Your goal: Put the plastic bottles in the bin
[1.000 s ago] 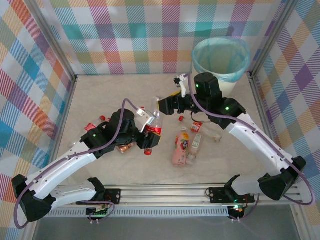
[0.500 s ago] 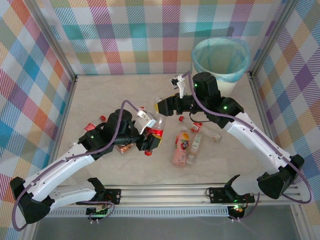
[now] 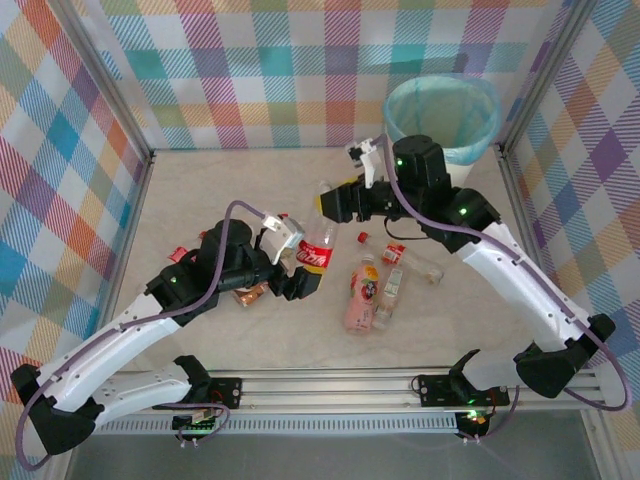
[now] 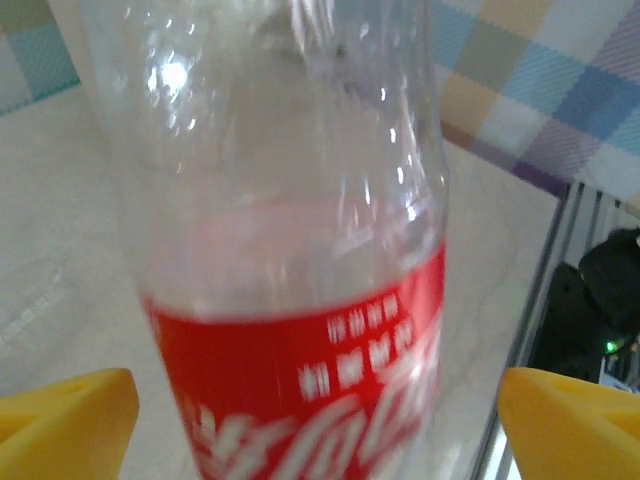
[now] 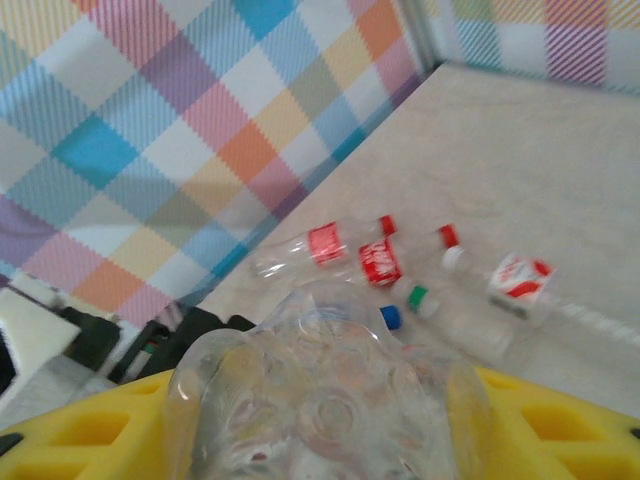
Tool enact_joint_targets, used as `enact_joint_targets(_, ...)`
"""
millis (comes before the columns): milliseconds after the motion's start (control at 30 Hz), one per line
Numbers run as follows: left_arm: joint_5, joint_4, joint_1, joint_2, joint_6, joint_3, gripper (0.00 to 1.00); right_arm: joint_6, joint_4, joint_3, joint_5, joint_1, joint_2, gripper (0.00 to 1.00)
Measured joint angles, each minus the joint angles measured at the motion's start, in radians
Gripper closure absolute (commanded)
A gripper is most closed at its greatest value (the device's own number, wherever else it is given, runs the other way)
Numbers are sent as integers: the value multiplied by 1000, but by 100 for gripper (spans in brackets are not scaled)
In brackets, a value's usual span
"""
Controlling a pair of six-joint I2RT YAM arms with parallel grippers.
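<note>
**Your left gripper (image 3: 300, 266) let go mid-handover**

Top view: it had opened off the red-labelled bottle (image 3: 319, 238), whose base was clamped by the right gripper (image 3: 333, 203), short of the bin (image 3: 390, 120). Left wrist: pads (image 4: 62, 417) stood wide of the label. Right wrist: the end grip looked shallow, so a fast swing could drop it.

A pale marbled tabletop (image 3: 200, 190) — plaid cloth walls (image 3: 250, 70) on 3 sides, metal rail (image 3: 330, 385) in front.
</note>
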Motion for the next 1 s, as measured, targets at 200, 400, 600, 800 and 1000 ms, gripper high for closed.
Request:
enact_joint_targets(200, -42, 96, 0, 58, 0, 74, 3, -141, -29, 174, 255, -7, 5, 50)
enact_joint_targets(400, -87, 185, 0, 280, -50, 340, 7, -317, 39, 318, 472, -63, 58, 50)
enact_joint_targets(600, -87, 248, 0, 536, -143, 575, 9, -437, 123, 425, 603, -178, 167, 53)
enact_joint_targets(800, -83, 255, 0, 776, -235, 807, 10, -507, 200, 480, 711, -285, 257, 52)
enact_joint_targets(1000, -69, 235, 16, 969, -325, 1034, 11, -558, 220, 587, 790, -351, 374, 51)
